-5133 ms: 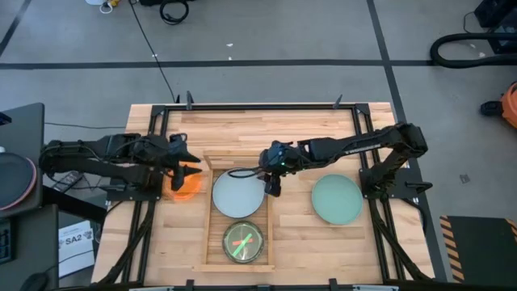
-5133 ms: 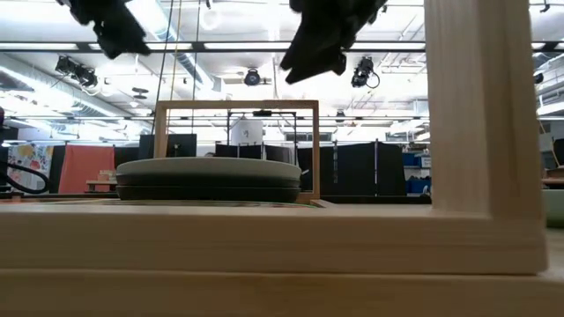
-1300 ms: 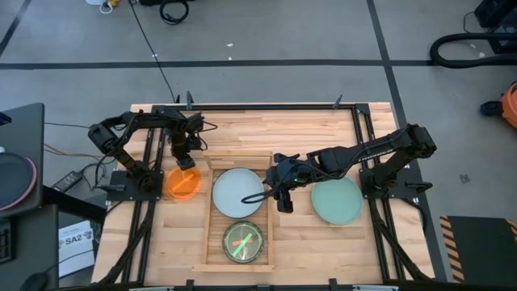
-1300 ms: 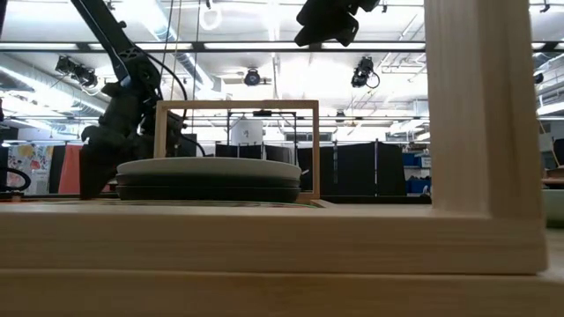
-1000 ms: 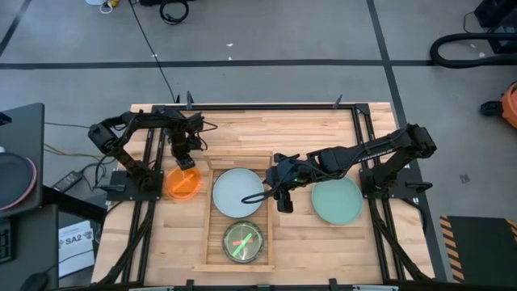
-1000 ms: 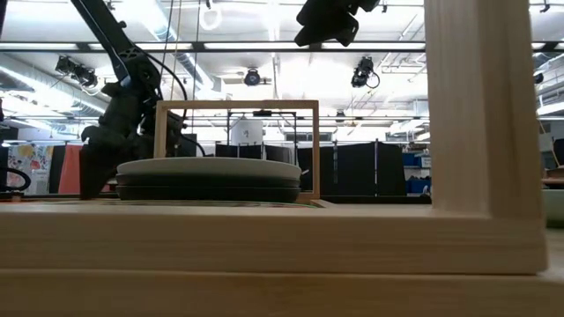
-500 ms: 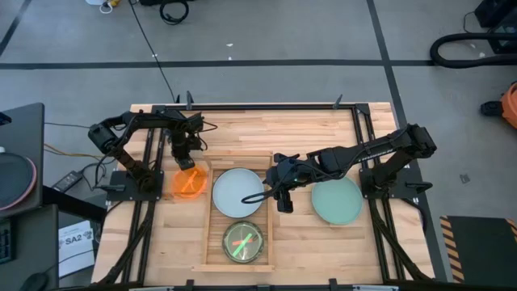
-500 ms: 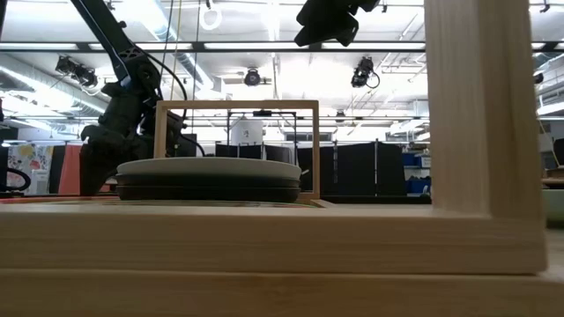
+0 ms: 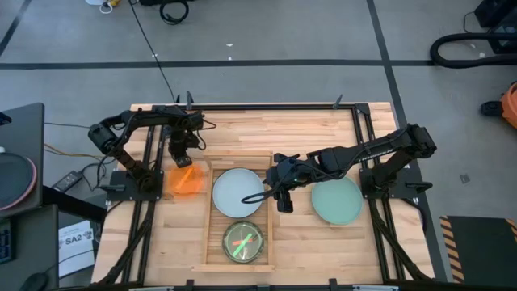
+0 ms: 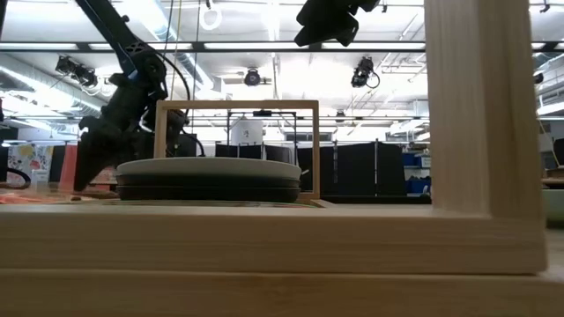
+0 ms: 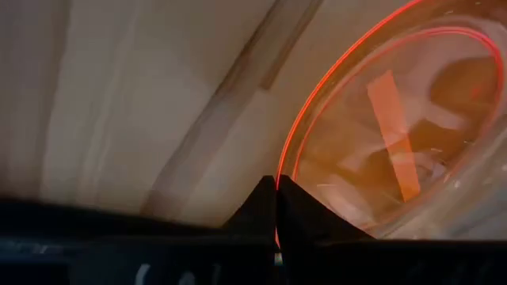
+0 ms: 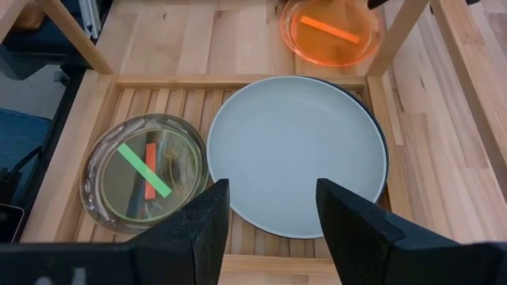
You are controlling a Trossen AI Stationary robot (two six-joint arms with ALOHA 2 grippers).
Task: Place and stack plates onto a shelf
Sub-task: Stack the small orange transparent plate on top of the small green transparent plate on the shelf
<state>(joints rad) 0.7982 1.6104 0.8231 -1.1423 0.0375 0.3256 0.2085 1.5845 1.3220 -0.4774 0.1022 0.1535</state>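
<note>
- High view: compared with half a second earlier, the orange plate point(image 9: 185, 179) is tilted, its far edge raised off the desk point(image 9: 266, 129), just left of the shelf point(image 9: 212, 252). The left end effector point(image 9: 182, 160) is clamped on that far edge, the left arm bent back over the desk's far left corner. The right end effector point(image 9: 282, 202) is held above the shelf's right rim, the arm stretched in from the right. A pale plate point(image 9: 239, 191) tops the stack in the shelf's far half; a green plate point(image 9: 243, 242) lies in the near half. A mint plate point(image 9: 337, 200) is seen on the desk to the right.
- Low view: the left arm is seen raised higher behind the stacked plates point(image 10: 210, 179) than before; a lit workroom lies beyond.
- Left wrist view: the fingers point(image 11: 255, 212) are closed together on the orange plate's rim.
- Right wrist view: the fingers point(image 12: 203, 226) are spread apart and hold nothing, above the pale plate; the green plate is seen beside it, with the orange plate beyond the shelf.
</note>
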